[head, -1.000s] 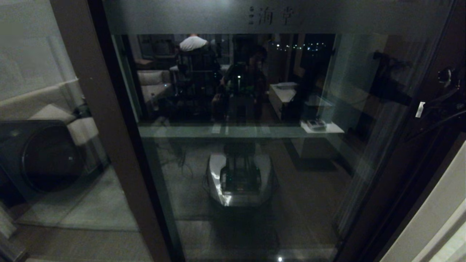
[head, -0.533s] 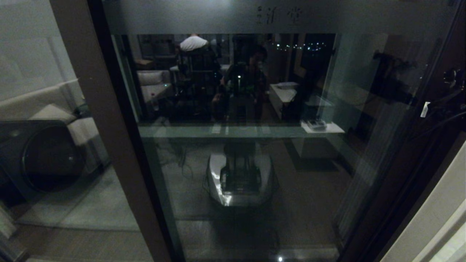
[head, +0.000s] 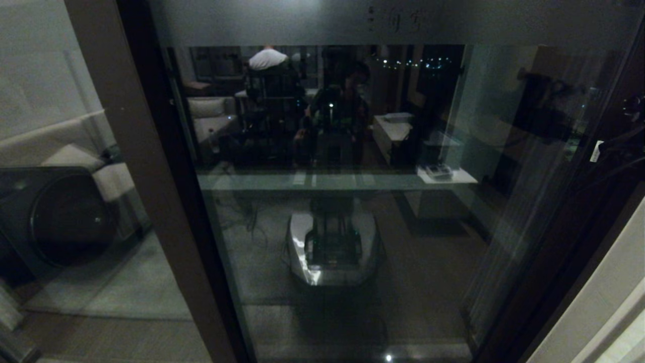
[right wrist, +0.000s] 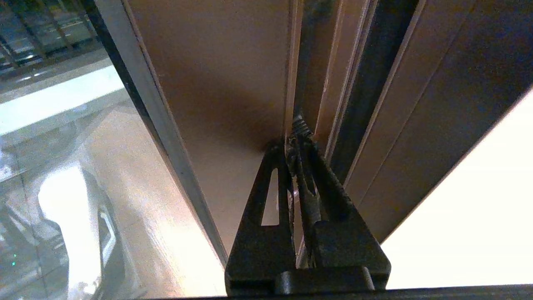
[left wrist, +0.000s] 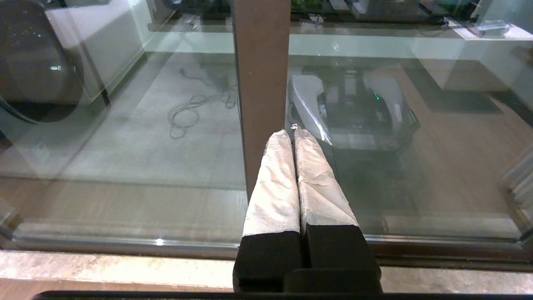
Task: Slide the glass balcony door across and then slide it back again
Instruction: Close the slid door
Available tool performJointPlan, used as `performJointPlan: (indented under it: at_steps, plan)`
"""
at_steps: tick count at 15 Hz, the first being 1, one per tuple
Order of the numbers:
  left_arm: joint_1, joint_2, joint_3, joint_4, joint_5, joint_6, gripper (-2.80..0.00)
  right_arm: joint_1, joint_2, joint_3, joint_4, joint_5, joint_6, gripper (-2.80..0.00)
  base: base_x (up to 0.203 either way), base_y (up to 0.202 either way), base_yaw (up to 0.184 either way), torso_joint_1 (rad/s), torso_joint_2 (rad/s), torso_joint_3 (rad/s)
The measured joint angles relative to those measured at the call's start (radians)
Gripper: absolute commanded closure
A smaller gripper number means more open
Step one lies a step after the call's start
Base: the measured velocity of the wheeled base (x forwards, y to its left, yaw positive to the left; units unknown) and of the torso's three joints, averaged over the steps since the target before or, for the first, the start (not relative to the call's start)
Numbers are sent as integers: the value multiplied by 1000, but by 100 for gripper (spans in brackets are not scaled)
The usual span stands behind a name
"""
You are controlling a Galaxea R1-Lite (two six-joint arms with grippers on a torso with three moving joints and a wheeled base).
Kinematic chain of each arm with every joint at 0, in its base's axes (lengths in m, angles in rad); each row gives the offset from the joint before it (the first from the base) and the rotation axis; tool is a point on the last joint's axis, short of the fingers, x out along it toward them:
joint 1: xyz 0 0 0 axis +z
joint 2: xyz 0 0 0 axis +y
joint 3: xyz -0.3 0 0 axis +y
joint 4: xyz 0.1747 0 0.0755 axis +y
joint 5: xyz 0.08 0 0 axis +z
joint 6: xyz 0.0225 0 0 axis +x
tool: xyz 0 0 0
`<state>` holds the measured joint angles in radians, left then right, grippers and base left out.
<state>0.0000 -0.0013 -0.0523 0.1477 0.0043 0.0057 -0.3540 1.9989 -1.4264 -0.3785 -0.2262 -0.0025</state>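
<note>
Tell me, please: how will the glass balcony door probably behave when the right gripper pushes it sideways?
The glass balcony door is full-height and framed, so probably heavy and rigid, sliding without flexing. The right gripper, fingers together at its brown stile, might slip on that smooth surface.

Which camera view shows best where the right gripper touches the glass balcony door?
The right wrist view: the right gripper is shut, its tips against the glass balcony door stile's edge. The head view shows only that dark arm at the door's right side. The left wrist view shows the left gripper, shut, before another stile.
</note>
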Motion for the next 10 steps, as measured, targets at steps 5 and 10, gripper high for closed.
performJointPlan:
  at_steps: [5,10]
  plan:
    - [0,0,0,0,0,0,0,-6,-7,0,7,4,0,0,0,0,0,0,0,0]
    - [0,0,0,0,0,0,0,-19,-60,28,5,22,-1,0,0,0,0,0,0,0]
